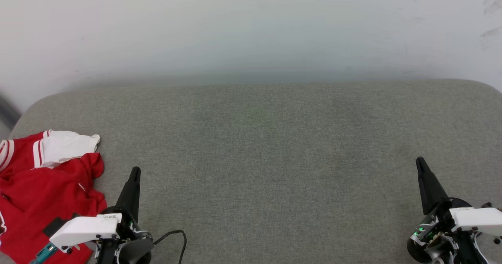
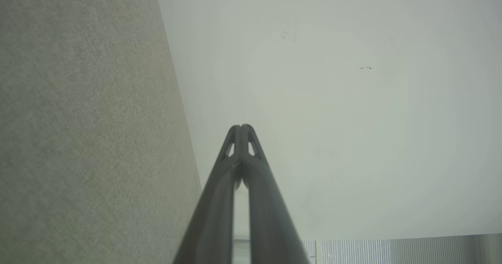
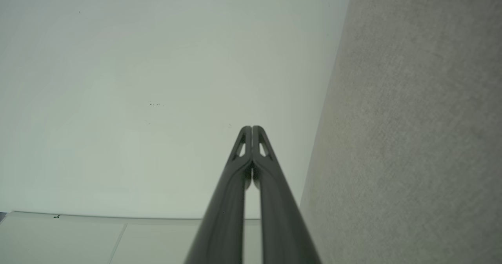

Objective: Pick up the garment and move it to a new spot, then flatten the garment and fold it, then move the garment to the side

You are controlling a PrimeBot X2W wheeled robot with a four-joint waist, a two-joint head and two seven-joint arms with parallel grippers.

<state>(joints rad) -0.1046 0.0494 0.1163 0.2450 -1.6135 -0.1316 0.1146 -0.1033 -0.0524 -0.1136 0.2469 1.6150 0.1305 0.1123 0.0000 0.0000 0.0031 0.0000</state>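
Head view: the crumpled red jersey garment point(image 1: 43, 185), with a white sleeve and striped trim, lies at the left edge of the grey woven-fabric cushion point(image 1: 259, 146), partly cut off. Just beside it is the tapered dark left claw point(image 1: 134, 172); the right claw point(image 1: 419, 162) is well apart.
Left wrist view: left claw tips pressed together, empty.
Right wrist view: right claw likewise closed on nothing.

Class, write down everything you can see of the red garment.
The garment is a red jersey of soft cloth with a white sleeve and red-white striped trim. It lies crumpled at the left edge of the grey upholstered surface, partly out of frame. The left gripper stands beside it, shut, holding nothing.
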